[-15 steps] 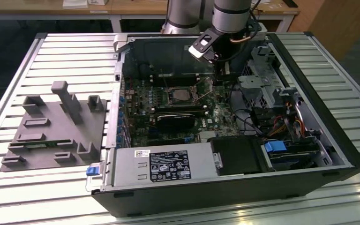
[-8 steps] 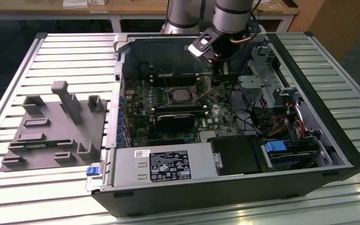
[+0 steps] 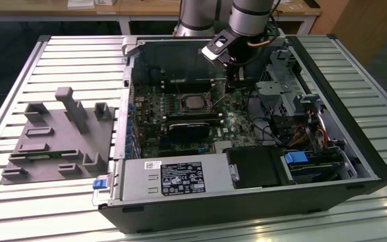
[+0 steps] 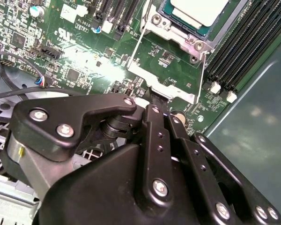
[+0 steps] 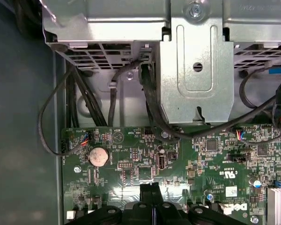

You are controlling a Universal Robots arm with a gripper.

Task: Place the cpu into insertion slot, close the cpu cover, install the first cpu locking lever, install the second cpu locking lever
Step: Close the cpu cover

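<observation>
Above centre in the exterior view, the end effector [image 3: 229,86], fingers pressed together, met the free edge of the open cpu cover [image 4: 165,75]; the cpu [image 3: 195,102] lay seated in the insertion slot [image 4: 165,29], lower-left of it

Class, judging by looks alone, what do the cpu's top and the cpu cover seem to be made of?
The cpu: its top looks like dull, matte grey metal with a soft, even sheen.
The cpu cover: probably thin sheet metal, bright silvery, with glinting edges.

Pale slatted table [image 3: 79,55] — wooden desk [image 3: 153,6] behind.
</observation>
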